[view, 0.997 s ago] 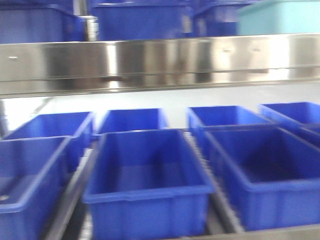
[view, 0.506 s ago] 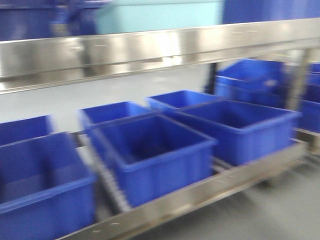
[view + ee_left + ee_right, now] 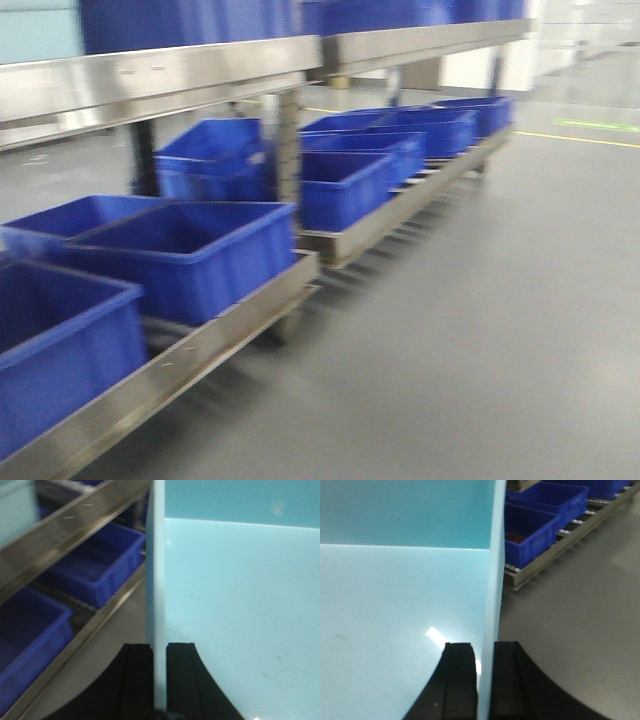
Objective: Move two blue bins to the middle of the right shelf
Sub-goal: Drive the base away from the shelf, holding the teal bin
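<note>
A pale cyan-blue bin (image 3: 240, 605) fills both wrist views, carried between my arms. My left gripper (image 3: 160, 645) is shut on its left wall (image 3: 156, 570), one finger on each side. My right gripper (image 3: 484, 644) is shut on the right wall (image 3: 495, 555) of the same bin (image 3: 400, 595). In the blurred front view a second pale bin (image 3: 40, 30) sits at the top left, above a shiny steel rail (image 3: 150, 75). The rack further right has its own steel-railed middle level (image 3: 420, 42), holding dark blue bins.
Dark blue bins (image 3: 190, 250) line the low roller level of both racks (image 3: 340, 185). A grey upright (image 3: 288, 150) stands where the racks meet. Grey floor (image 3: 480, 330) opens to the right, with a yellow line (image 3: 580, 138) far off. More dark blue bins (image 3: 540, 520) show beside the carried bin.
The front view has swung to the right: the racks and dark blue bins slid left, the pale bin on the shelf went from top right to top left, and open floor came into view.
</note>
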